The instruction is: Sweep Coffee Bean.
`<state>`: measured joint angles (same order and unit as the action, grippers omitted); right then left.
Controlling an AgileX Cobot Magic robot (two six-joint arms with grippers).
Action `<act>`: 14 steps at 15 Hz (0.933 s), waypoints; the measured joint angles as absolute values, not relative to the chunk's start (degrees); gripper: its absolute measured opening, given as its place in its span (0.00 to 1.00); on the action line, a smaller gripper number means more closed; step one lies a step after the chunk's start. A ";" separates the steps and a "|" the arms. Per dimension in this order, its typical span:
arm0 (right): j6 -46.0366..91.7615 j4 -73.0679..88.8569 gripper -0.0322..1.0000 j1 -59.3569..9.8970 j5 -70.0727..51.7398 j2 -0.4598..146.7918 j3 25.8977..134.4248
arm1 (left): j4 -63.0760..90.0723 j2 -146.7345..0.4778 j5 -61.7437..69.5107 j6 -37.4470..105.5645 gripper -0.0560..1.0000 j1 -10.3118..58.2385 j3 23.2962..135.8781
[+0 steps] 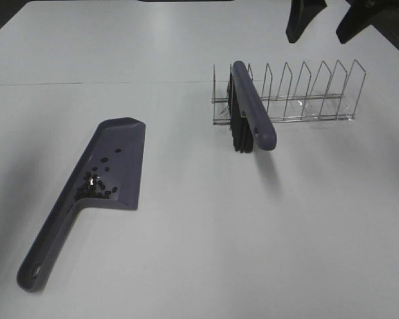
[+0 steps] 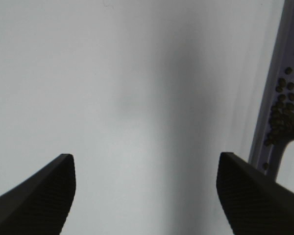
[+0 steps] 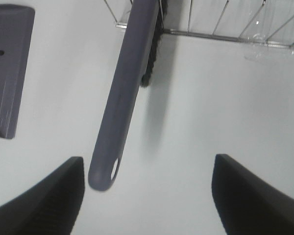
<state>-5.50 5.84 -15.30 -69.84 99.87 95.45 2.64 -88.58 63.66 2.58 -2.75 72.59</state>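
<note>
A purple dustpan (image 1: 50, 242) lies on the white table at the left, and the coffee beans (image 1: 95, 188) are heaped in it near the handle end. The purple brush (image 1: 254, 114) leans in the wire rack (image 1: 306, 93), black bristles down. The exterior high view shows only my right gripper. In the left wrist view my left gripper (image 2: 146, 196) is open over bare table, with the dustpan wall (image 2: 277, 58) and coffee beans (image 2: 284, 112) off to one side. In the right wrist view my right gripper (image 3: 146, 196) is open, and the brush handle (image 3: 127, 93) ends close to one finger (image 3: 44, 196).
The rack has several empty wire slots to the right of the brush. My right gripper's two dark fingers (image 1: 302, 16) hang at the table's far right edge. A corner of the dustpan (image 3: 10, 68) shows in the right wrist view.
</note>
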 joint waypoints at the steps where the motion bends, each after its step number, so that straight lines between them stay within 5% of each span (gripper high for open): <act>1: -5.50 6.07 0.64 -15.30 -69.84 96.43 91.04 | 3.04 -84.45 63.31 2.64 0.74 -2.75 69.33; 8: -5.50 3.78 0.64 -15.30 -69.90 68.30 63.20 | 3.95 -50.88 61.42 2.35 0.74 -2.75 44.63; 14: -5.21 2.81 0.64 -15.30 -69.33 48.53 47.33 | 2.92 -30.02 66.46 1.95 0.74 -2.52 37.64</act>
